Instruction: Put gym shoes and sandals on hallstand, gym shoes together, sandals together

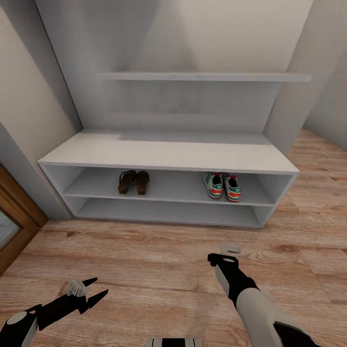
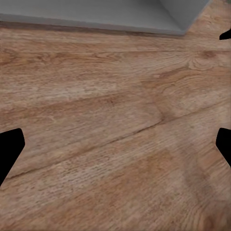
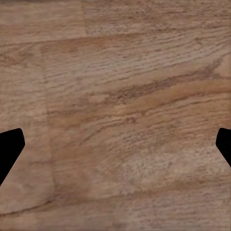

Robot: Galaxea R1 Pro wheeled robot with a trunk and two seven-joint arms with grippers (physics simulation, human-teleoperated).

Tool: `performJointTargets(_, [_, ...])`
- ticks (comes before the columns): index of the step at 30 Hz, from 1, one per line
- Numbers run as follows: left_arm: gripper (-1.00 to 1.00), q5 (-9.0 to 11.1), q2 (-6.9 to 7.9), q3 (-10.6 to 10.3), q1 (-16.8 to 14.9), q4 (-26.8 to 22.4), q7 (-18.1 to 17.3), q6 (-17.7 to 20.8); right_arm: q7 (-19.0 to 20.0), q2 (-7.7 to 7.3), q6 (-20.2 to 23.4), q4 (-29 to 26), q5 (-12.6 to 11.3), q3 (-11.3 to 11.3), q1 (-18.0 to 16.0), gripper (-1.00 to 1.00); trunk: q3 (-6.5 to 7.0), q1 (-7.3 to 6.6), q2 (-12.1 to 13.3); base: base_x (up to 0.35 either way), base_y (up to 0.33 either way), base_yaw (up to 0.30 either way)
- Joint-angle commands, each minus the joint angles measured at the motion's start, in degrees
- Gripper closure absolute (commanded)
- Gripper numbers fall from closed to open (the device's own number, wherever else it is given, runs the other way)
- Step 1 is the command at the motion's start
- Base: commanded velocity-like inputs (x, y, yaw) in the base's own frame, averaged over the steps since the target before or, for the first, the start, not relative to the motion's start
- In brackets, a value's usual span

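Corridor floor below 2 open, empty hands

Left gripper fingers spread, right gripper fingers apart, both empty

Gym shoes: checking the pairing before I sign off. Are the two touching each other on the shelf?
Cannot tell. In the head view the gym shoes sit side by side on the hallstand, too small to show contact or a gap.

Two gym shoes and two sandals are counted on one hallstand, on which two low open shelves and one wall shelf are seen, while two grippers, the left gripper and the right gripper, are counted above one corridor floor.
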Motion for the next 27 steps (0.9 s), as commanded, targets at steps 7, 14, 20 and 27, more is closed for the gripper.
performJointTargets(7, [-1.00,-0.60,-0.05,0.41,-0.06,-0.05,-0.41,-0.61,-0.02,0.01,0.02,1.00,0.61,-0.27,0.02,-1.00,-0.04,-0.01,-0.02,0.000,0.000,0.000])
performJointTargets(14, [-1.00,-0.56,-0.05,0.37,-0.06,-0.22,-0.22,-0.54,0.02,-0.01,-0.08,1.66,0.95,-0.27,0.02,-1.00,1.06,-0.14,0.05,0.000,0.000,0.000])
performJointTargets(20, [-1.00,-0.59,-0.07,0.35,-0.06,-0.27,0.04,-0.50,0.06,0.00,-0.18,2.11,2.52,-0.27,0.08,-1.00,2.39,-0.30,0.13,0.000,0.000,0.000])
performJointTargets(27, [-1.00,-0.60,-0.18,0.34,-0.06,-0.28,0.29,-0.47,0.83,-0.01,-2.11,3.73,4.33,-0.27,0.49,-1.00,3.94,-0.48,0.22,0.000,0.000,0.000])
